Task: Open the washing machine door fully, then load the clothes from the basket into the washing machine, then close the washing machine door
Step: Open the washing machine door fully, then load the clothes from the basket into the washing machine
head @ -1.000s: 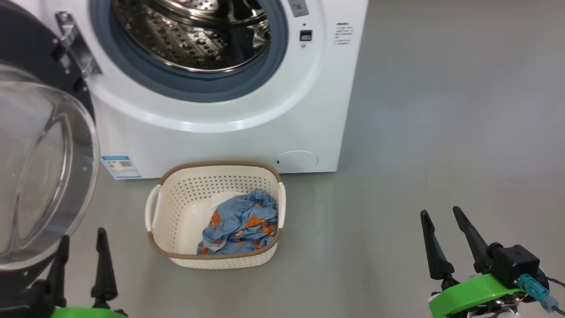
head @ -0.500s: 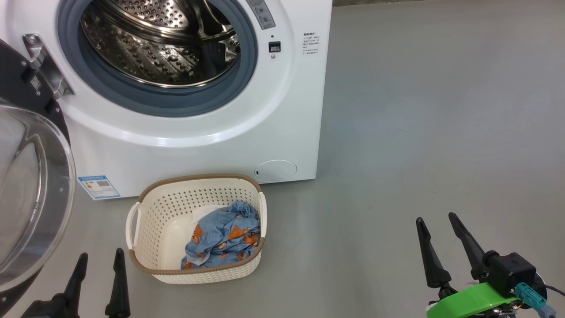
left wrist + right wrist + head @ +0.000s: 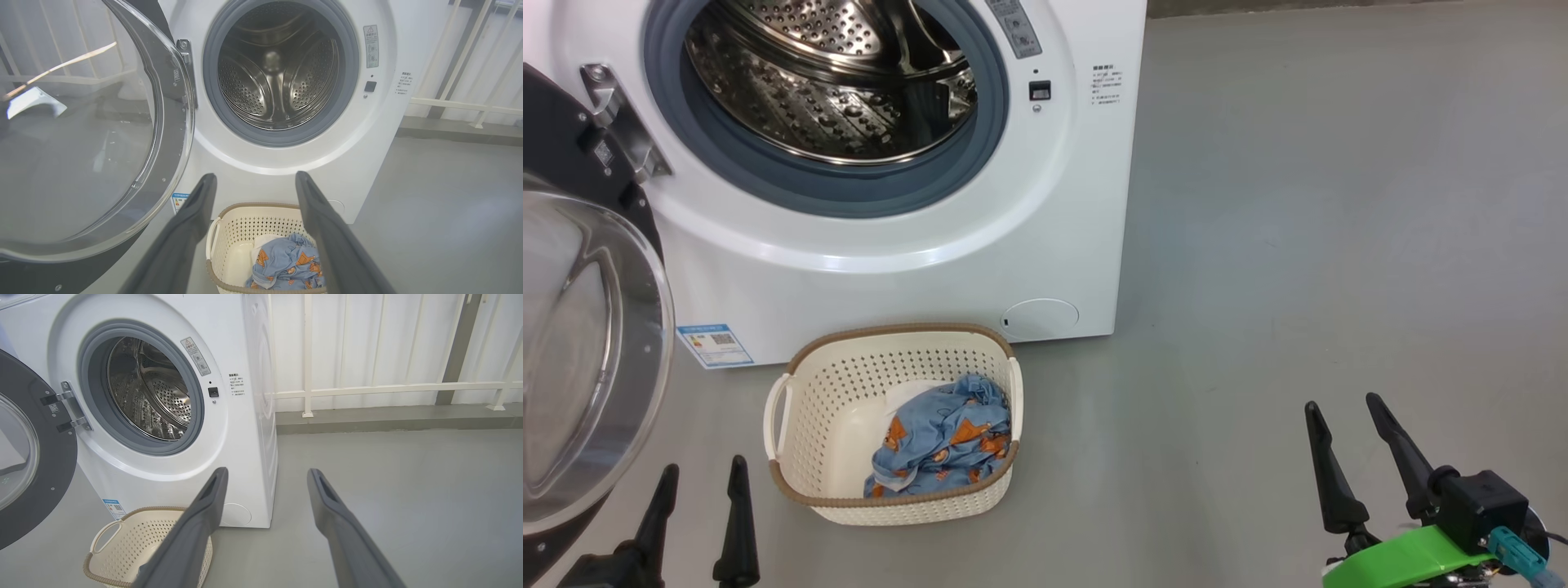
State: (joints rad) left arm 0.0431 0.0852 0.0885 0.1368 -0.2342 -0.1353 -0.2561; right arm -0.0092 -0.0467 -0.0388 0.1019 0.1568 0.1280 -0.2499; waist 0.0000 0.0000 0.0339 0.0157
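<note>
The door (image 3: 580, 343) stands wide open, so loading is the step in hand. The clothes (image 3: 943, 441) lie in the basket (image 3: 890, 331) on the floor (image 3: 1258, 286) before the machine (image 3: 890, 278). The left hand (image 3: 704, 467) and right hand (image 3: 1342, 403) both gape empty. Next, one must dip into the basket and pinch fabric.

Was bright, soft and even throughout, as from diffuse light overhead. Threw only a faint, blurred shadow on the floor (image 3: 1176, 245) to the right of the washing machine (image 3: 915, 269). Glinted in small sharp highlights off the steel drum (image 3: 833, 98) inside the washing machine. Caught pale streaks and milky reflections in the glass of the washing machine door (image 3: 81, 134), hung left of the washing machine. Was sharp on the washing machine in every view, and softer on the left hand (image 3: 254, 176) and right hand (image 3: 267, 471), close to the lens in the wrist views. Bent straight lines near the edges there, with the washing machine's sides leaning and the railing (image 3: 388, 390) to its right slanting.
</note>
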